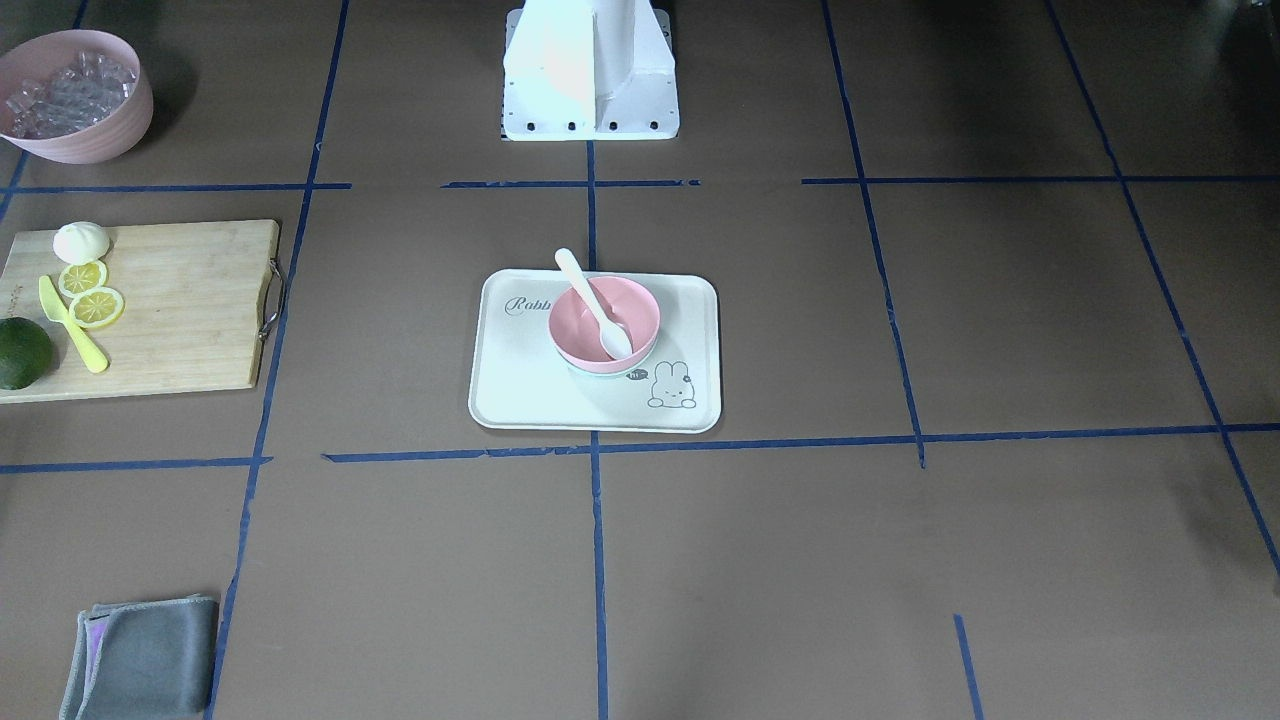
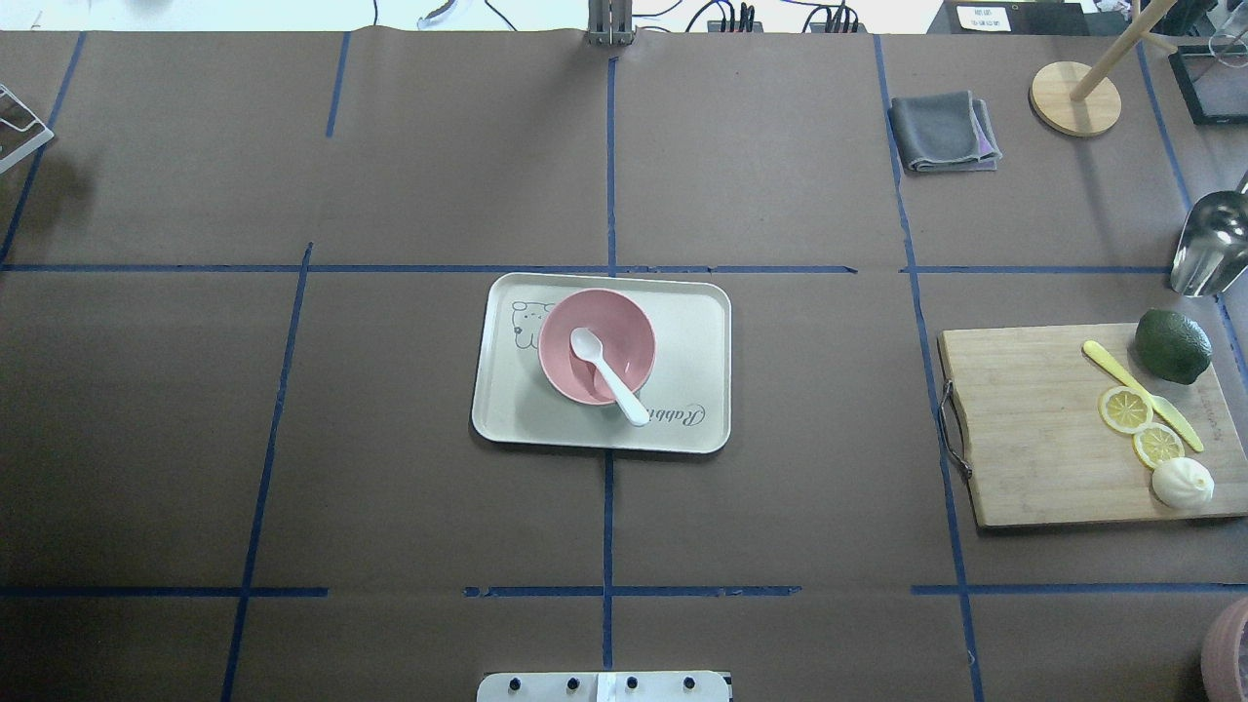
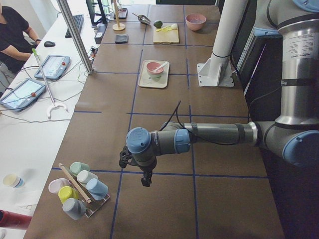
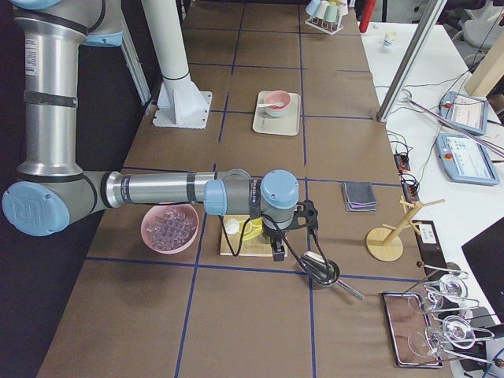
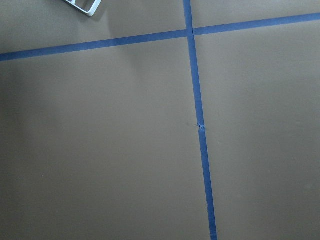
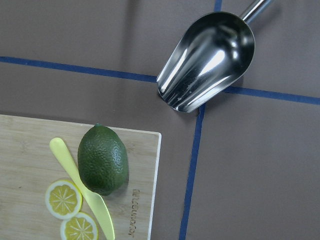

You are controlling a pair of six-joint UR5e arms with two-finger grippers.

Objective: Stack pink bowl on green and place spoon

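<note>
Nearest you lies the grey cloth (image 1: 140, 655), near the table's edge. Mid-table, on the tray (image 1: 520, 395): pink bowl (image 1: 640, 318) nested in green bowl (image 1: 598, 369), white spoon (image 1: 596, 306) resting scoop-down inside the pink one, handle over the rim. Both the left gripper (image 3: 146, 178) and right gripper (image 4: 278, 250) hang over opposite table ends, well apart from the tray; jaws spread or pressed together, you cannot tell.

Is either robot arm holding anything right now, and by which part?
Nothing seems held: the white plastic spoon lies in the round pink bowl on the cream tray, no jaws near it.
</note>
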